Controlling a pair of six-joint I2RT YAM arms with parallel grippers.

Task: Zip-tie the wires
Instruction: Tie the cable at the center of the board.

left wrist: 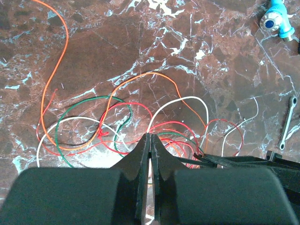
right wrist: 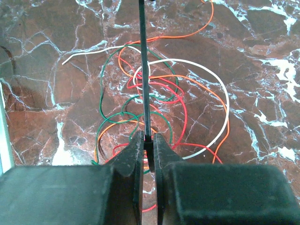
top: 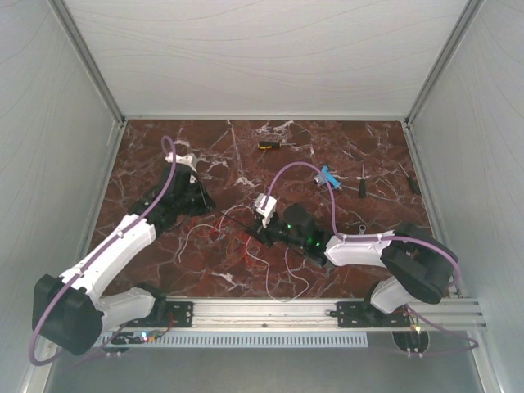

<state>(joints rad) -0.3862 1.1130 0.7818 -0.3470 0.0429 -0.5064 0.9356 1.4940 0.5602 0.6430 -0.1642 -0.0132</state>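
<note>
While two robot arms reach in, the thin red, white, green and orange wires lie in a loose heap in the middle of the dark red marble bench.

From above, the wires are almost too thin to see, and the dark wrists hide both sets of fingers. Up close, the black left fingers are pressed shut on one end of a thin black strip, and some loops of the heap run out of sight under them. The black right fingers pinch the same strip over the wires; the picture's top edge cuts off its far end. A blue plastic piece lies well apart. Plain pale walls stand around the bench.
</note>
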